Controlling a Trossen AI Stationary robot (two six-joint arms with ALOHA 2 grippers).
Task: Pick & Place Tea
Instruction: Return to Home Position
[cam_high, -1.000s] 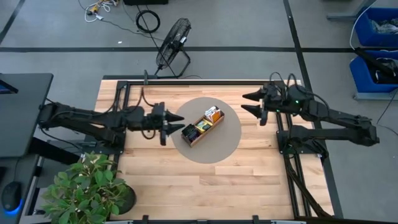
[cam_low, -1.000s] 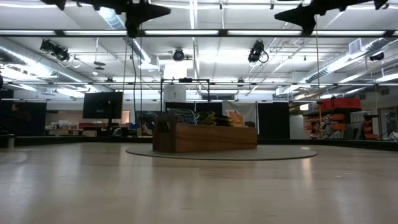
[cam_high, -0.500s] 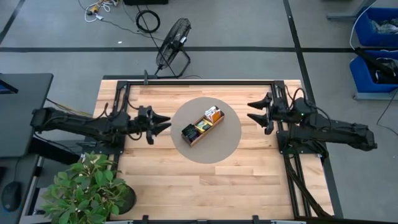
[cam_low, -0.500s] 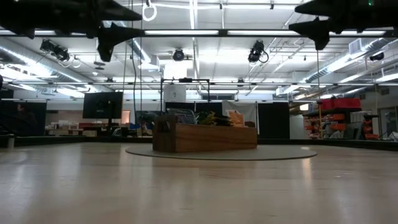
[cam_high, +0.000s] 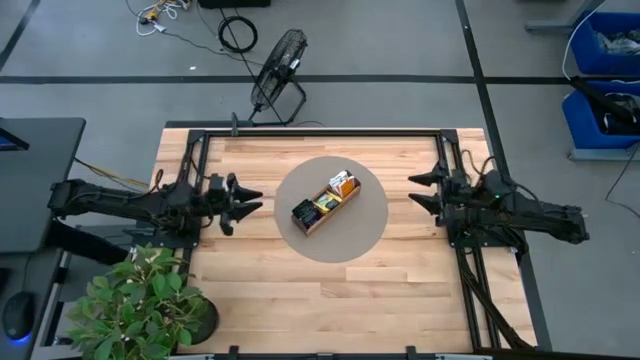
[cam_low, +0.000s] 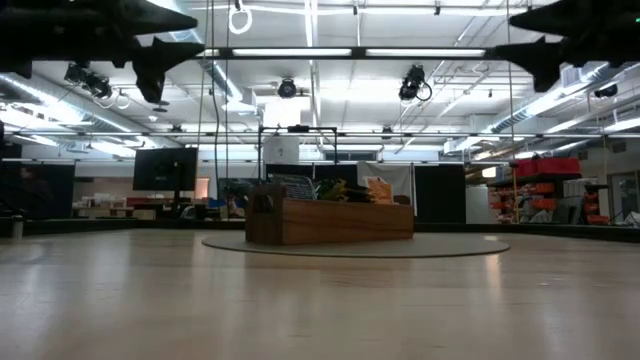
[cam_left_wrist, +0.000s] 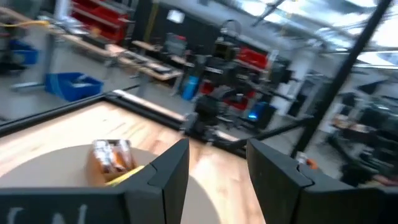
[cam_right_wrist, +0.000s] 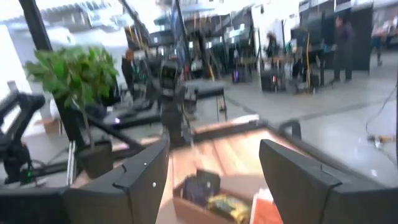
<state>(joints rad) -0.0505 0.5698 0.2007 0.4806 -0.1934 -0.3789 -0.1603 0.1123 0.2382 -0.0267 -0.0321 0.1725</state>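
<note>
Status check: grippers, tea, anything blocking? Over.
Left gripper and right gripper: jaws open, empty, off the mat on either side. Tea packets sit in the wooden tray at mat centre. Nothing seen blocking either arm.

Left hand (cam_high: 245, 208), right hand (cam_high: 413, 190), both splayed.

Nothing legible in any view: no readable print on the small flat square tea packets (cam_high: 326, 204), nor on the brown wooden three-compartment tray (cam_low: 330, 222).
</note>
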